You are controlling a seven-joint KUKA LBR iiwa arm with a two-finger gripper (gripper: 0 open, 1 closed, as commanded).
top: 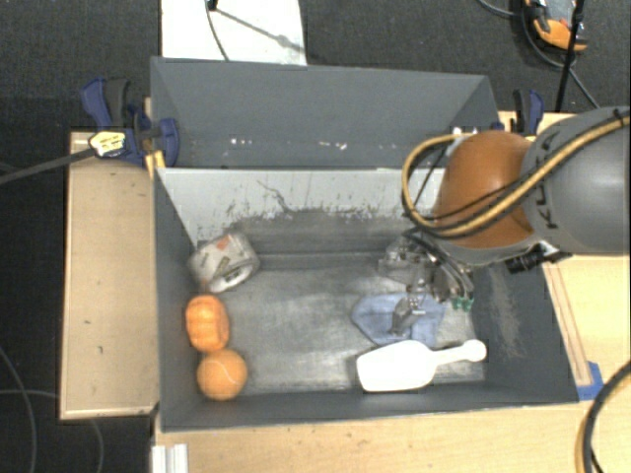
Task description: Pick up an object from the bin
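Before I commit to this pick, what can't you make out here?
1. Blue crumpled thing: camera view, its right part is covered by the tool; whether they touch is unclear.
2. Bin's right wall: upper part covered by the arm.
3. Silvery thing at left: too small to identify.

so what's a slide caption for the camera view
Arm's claw over a crumpled blue thing beside a white scoop, an orange ball far left.

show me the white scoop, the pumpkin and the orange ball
white scoop (399,370): camera view, on its bowl
pumpkin (207,323): camera view, ribbed middle
orange ball (222,374): camera view, its centre
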